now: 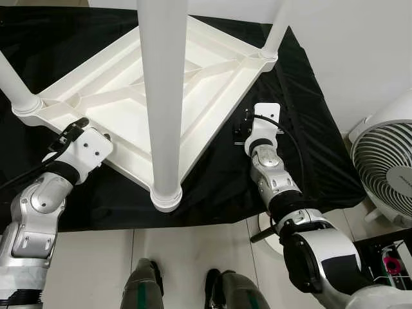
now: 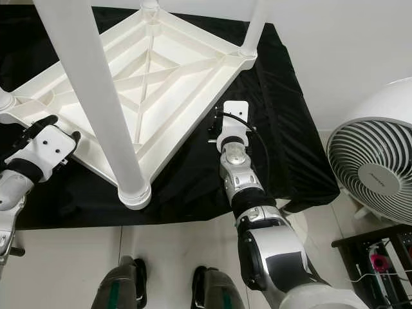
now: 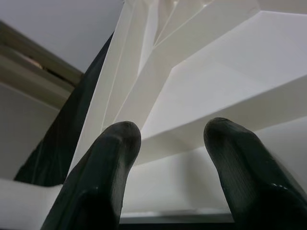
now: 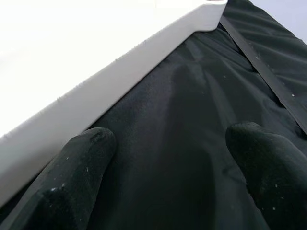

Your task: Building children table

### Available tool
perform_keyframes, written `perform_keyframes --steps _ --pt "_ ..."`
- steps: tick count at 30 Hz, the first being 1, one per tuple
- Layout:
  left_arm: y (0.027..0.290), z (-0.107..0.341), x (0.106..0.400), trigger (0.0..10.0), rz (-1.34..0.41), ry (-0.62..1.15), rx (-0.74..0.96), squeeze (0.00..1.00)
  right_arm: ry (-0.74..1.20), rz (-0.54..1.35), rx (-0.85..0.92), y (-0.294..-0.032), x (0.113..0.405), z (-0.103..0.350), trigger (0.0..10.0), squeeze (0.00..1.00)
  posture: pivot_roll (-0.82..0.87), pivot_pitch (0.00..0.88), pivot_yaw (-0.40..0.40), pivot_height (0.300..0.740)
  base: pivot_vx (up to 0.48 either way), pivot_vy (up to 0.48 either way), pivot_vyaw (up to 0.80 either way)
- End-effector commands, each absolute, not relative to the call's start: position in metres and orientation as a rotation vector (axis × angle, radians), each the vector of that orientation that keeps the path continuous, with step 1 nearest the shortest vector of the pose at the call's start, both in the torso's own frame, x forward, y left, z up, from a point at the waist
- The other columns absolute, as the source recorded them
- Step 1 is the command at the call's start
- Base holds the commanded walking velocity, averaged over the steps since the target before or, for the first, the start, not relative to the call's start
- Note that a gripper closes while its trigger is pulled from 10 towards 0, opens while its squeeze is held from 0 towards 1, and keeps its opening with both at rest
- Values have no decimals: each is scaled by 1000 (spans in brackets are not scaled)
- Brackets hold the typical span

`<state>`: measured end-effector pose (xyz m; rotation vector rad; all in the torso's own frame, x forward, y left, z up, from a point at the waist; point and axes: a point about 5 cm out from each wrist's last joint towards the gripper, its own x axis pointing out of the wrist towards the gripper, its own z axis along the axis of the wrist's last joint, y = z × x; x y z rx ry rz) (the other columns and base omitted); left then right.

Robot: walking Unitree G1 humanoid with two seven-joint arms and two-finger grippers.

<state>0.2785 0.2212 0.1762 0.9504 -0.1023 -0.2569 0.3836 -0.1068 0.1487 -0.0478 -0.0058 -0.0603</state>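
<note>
A white plastic children's table (image 1: 122, 90) lies upside down on a black cloth (image 1: 309, 129), with its legs pointing up. One leg (image 1: 164, 96) rises at the near corner, another (image 1: 16, 90) at the left corner and a third (image 1: 277, 32) at the far right. My left gripper (image 3: 170, 139) is open at the table's near-left edge, with the ribbed rim just ahead of its fingers (image 3: 110, 158). My right gripper (image 4: 172, 143) is open low over the cloth. It sits beside the table's near-right edge (image 4: 120, 67).
A white fan (image 1: 386, 167) stands on the floor to the right, with a black rack (image 1: 389, 257) nearer me. My own feet (image 1: 145, 283) stand on pale tiles just short of the cloth. A white wall runs behind and to the right.
</note>
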Motion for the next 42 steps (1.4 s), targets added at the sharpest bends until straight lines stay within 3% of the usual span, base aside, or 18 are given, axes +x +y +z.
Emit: perform_keyframes --steps 1,11,29,42 --pt "209 148 271 10000 -458 23 975 0 10 -61 -52 -107 383 144 10000 0 126 193 -59 740 0 0 0" --pt "201 138 263 10000 -628 69 1011 0 -3 -18 -45 -100 388 152 10000 0 127 190 -33 740 0 0 0" --pt "190 133 248 10000 -727 94 976 0 -5 89 -28 -88 398 166 10000 0 148 196 -32 740 0 0 0" --pt "188 127 242 10000 -747 134 947 0 -39 204 -4 -59 404 194 10000 0 143 196 -33 740 0 0 0"
